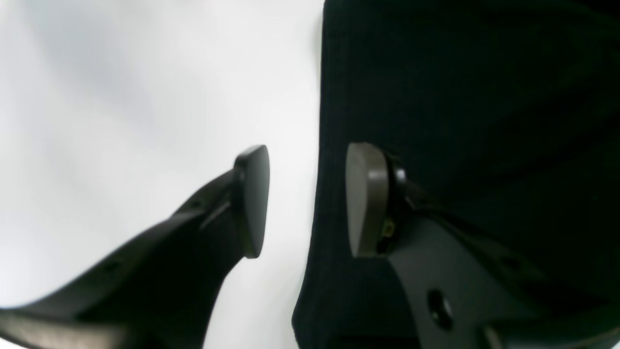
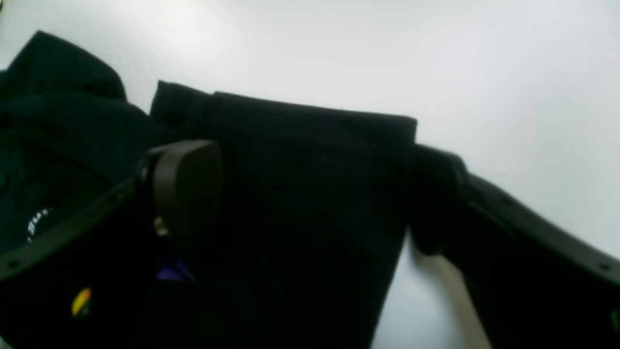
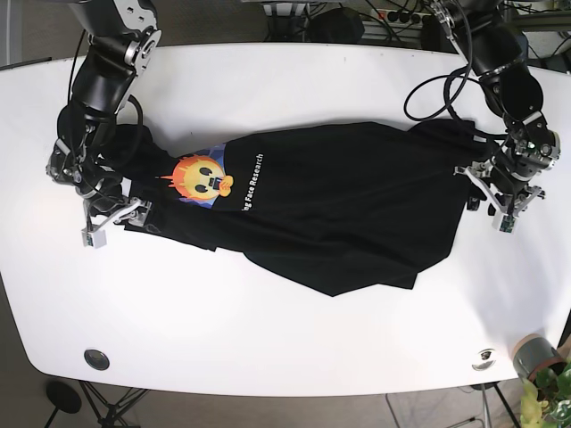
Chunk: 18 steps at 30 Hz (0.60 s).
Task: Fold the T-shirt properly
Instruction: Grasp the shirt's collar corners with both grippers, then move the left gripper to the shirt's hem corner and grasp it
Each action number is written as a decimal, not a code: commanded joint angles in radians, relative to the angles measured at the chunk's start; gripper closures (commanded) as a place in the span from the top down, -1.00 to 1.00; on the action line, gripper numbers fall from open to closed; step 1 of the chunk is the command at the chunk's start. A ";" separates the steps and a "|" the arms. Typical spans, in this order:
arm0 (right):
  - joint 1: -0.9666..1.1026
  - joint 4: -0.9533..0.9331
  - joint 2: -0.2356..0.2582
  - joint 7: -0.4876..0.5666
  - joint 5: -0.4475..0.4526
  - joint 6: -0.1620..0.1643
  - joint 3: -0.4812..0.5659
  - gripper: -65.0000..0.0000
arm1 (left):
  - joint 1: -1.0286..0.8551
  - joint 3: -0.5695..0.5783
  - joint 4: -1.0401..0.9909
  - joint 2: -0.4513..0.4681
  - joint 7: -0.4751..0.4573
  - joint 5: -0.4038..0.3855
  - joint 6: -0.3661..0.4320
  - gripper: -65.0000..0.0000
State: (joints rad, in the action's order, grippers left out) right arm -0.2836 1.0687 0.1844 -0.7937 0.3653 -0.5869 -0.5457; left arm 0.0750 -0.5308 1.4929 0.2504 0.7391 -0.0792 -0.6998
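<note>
A black T-shirt with an orange face print and white lettering lies crumpled across the white table. My left gripper is at the shirt's right edge. In the left wrist view it is open and straddles the shirt's edge, one pad over the cloth and one over bare table. My right gripper is at the shirt's left end. In the right wrist view it is open, with a black sleeve lying between its fingers.
Cables trail over the table's back right. A grey cup and a green plant stand past the front right corner. Round fittings sit in the table at front left and front right.
</note>
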 commanded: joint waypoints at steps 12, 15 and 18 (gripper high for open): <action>-0.001 0.011 -0.003 0.030 -0.007 0.005 0.003 -0.53 | 0.018 -0.002 0.013 0.017 -0.023 -0.012 0.002 -0.24; -0.001 0.011 -0.001 0.029 -0.007 0.005 0.005 -0.96 | 0.049 0.007 0.012 0.017 -0.022 -0.011 0.002 -0.24; -0.001 0.017 -0.001 0.029 -0.007 0.005 0.005 -0.89 | 0.098 0.047 -0.045 0.017 -0.020 -0.011 0.002 -0.24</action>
State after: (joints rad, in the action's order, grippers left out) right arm -0.2626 1.0660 0.1692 -0.7715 0.3439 -0.5766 -0.5411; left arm 0.1322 -0.5026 1.4670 0.2558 0.7444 -0.0715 -0.6975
